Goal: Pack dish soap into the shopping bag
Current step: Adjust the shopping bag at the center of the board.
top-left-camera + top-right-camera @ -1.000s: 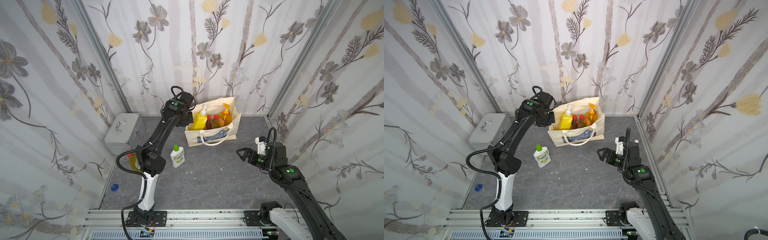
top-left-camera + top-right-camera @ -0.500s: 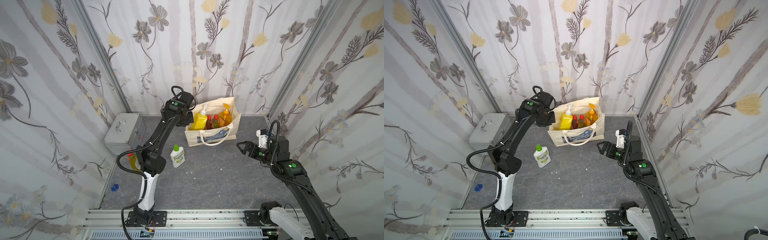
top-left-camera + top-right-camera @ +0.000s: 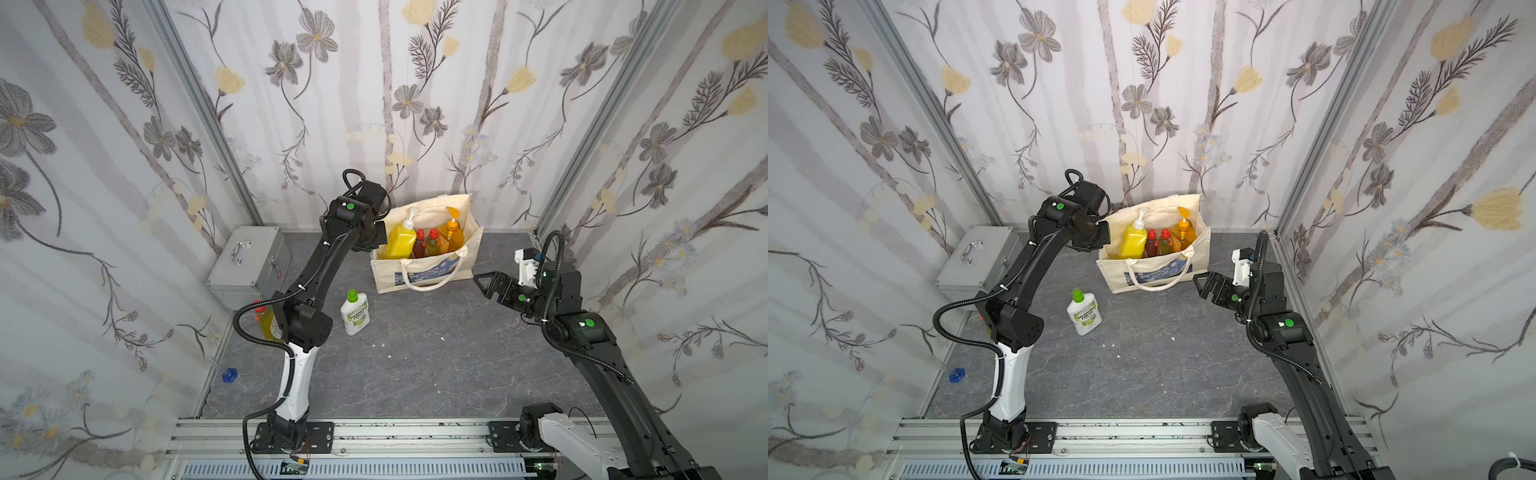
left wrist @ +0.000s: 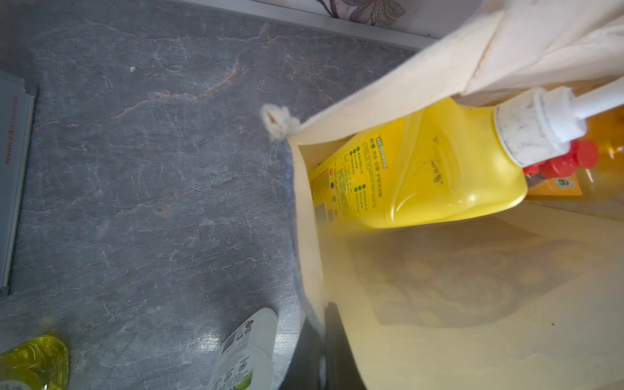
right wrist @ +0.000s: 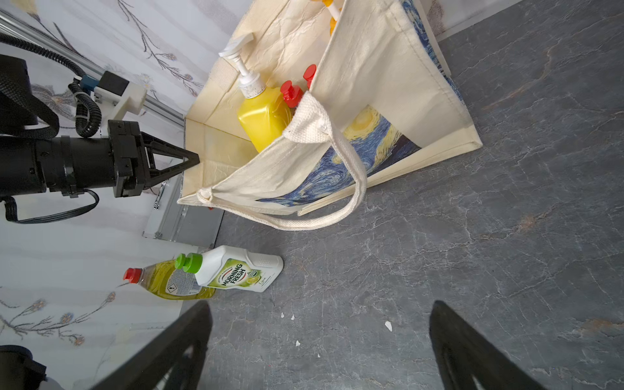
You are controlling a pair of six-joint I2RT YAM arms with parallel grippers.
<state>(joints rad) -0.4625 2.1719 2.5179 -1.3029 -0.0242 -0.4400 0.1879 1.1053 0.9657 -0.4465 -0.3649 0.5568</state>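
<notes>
Bag status: shopping bag [image 3: 424, 272] stands open at 12 o'clock on the table [image 3: 415, 365]. Four bottles are upright inside: yellow pump bottle [image 3: 400, 245], dark red bottle [image 3: 419, 248], yellow-green bottle [image 3: 433, 246], orange pump bottle [image 3: 454, 236]. White green-capped bottle [image 3: 355, 318] stands outside, toward 9 o'clock. A second yellow-green bottle [image 5: 172, 282] is just beyond it, near the silver case [image 3: 249, 266]. Left fingers [image 5: 195, 158] are closed, pinching the bag's 9 o'clock end rim. Right fingers [image 3: 481, 284] are spread wide and empty, near the bag's 4 o'clock corner, not touching.
</notes>
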